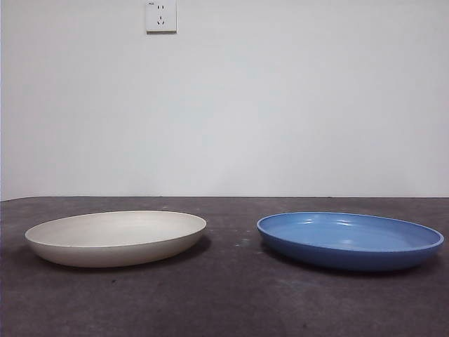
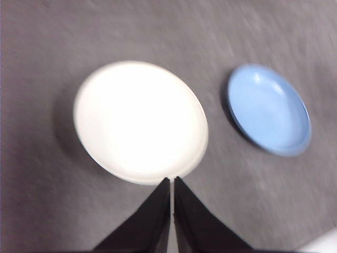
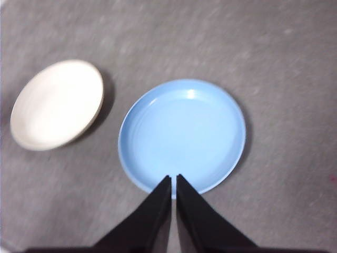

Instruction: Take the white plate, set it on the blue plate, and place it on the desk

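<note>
white plate [image 1: 116, 239] beside blue plate [image 1: 349, 241], apart, on desk [image 1: 231, 302]

The white plate [image 1: 116, 239] at the lower left of the front view looked matte and smooth, with a dull cream surface that gave no reflections. The blue plate [image 1: 351, 241] at the lower right looked glossy, like glazed ceramic or hard plastic, with small bright highlights inside and a darker outer side. The desk [image 1: 224, 302] was dark grey, rough and mottled, with small pale specks. The wall [image 1: 280, 105] behind was plain, matte white, and the socket [image 1: 161, 15] on it looked like smooth white plastic.
</note>
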Motion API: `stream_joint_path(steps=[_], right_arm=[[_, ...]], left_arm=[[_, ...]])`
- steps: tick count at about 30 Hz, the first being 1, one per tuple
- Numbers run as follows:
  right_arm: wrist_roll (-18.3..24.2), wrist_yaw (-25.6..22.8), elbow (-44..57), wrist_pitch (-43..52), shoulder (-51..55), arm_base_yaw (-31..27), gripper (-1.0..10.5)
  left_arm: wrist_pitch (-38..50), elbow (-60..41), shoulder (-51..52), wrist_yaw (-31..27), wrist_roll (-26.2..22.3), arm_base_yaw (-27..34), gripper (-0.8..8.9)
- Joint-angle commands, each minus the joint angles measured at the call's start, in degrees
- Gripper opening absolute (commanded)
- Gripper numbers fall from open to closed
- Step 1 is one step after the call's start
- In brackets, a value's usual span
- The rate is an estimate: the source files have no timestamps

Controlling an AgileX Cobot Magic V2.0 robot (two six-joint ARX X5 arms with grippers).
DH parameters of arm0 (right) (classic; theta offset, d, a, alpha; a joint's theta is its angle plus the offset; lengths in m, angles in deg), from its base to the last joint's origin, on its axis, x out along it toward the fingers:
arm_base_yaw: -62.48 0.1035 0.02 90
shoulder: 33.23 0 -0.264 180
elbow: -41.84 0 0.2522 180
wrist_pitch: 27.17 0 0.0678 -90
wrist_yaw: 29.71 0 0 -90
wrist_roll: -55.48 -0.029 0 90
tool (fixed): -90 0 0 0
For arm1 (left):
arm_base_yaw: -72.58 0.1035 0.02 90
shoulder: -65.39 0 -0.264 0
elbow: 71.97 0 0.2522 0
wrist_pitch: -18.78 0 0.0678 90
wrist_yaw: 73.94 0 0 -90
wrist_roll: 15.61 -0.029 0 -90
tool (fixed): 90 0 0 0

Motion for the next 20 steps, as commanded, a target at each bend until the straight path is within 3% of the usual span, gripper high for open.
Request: stream_joint_path(steps=[1,7,10,13,15,17,20], right_arm=[[3.37,0.26,-2.12,-2.34,-1.60,1.68,0.1],[4.72,0.22,-2.29,-6.88,-1.84,5.60,0.1],[4.68,0.20,-2.29,-7.78,-1.84,6.40,0.1],[4.39,0.15,-2.29,-7.63,-1.86,6.60,1.6],[3.96,0.13,-2.29,-7.56,-1.86,6.60,3.5],[3.82,-0.02,-2.29,-7.56,-1.86,6.60,4.4],[3.82,-0.02,-2.29,-7.56,-1.86,6.60,4.4]], left_arm=[[-1.70,2.82,-1.86,0.22,-3.17,-2.73,0.13],[-2.36,3.54,-3.30,0.22,-3.19,-6.34,0.18],[-2.36,3.54,-3.30,0.20,-2.78,-6.40,0.79],[-2.38,3.54,-3.30,0.20,-2.27,-6.40,2.65],[-2.36,3.54,-3.30,0.20,-2.27,-6.40,4.22],[-2.36,3.54,-3.30,0.20,-2.25,-6.40,4.71],[-2.19,3.54,-3.58,0.13,-1.36,-6.40,4.69]])
